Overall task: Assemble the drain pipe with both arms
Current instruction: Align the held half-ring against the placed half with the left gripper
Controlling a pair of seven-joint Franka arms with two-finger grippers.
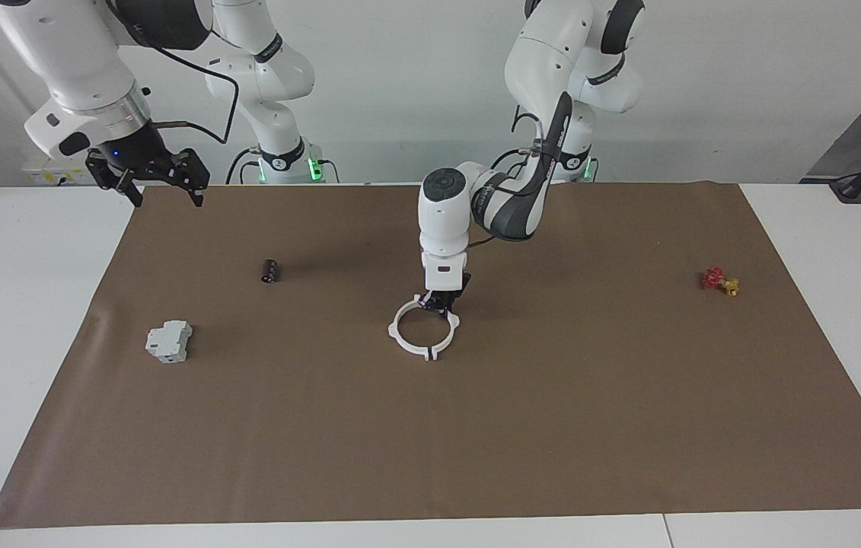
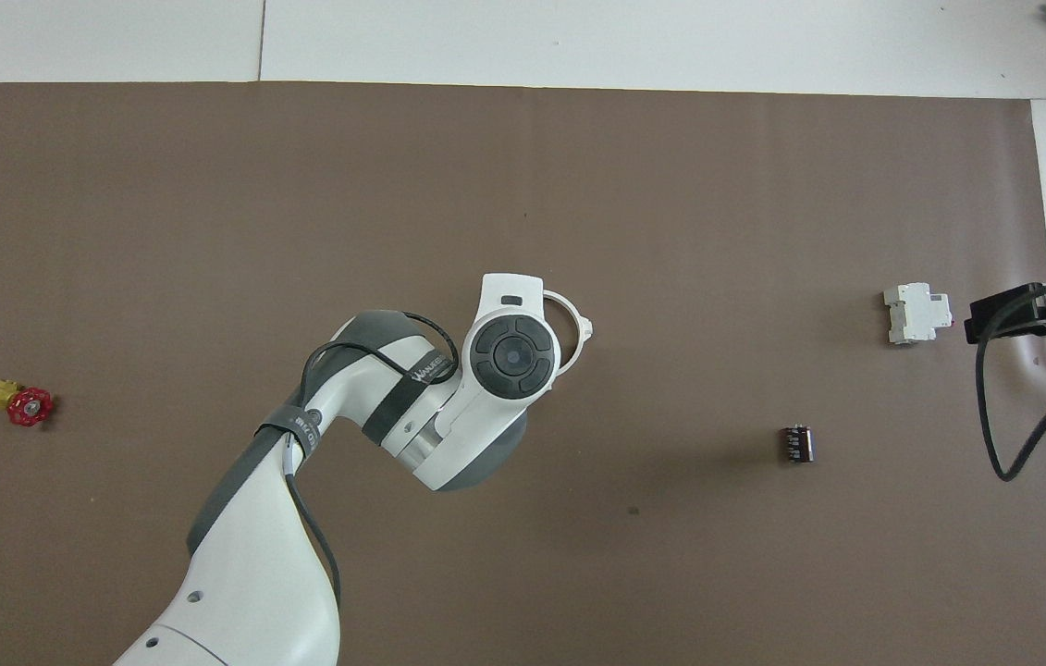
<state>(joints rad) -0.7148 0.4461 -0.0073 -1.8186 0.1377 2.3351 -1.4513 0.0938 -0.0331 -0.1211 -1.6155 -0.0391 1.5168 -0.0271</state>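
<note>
The drain pipe (image 1: 393,329) lies on the brown mat in the middle of the table. Its two thin white half-rings meet as one ring, with small tabs at the joints. My left gripper (image 1: 440,303) is down at the ring's rim on the side nearer the robots and is shut on it. In the overhead view the left arm's wrist covers most of the ring, and only an arc with a tab (image 2: 584,326) shows. My right gripper (image 1: 160,185) is open and empty. It waits raised over the mat's edge at the right arm's end and also shows in the overhead view (image 2: 1003,313).
A grey boxy block (image 1: 169,340) (image 2: 916,313) sits toward the right arm's end. A small black cylinder (image 1: 270,271) (image 2: 796,443) lies nearer the robots than the block. A red-and-yellow valve (image 1: 719,281) (image 2: 23,403) lies toward the left arm's end.
</note>
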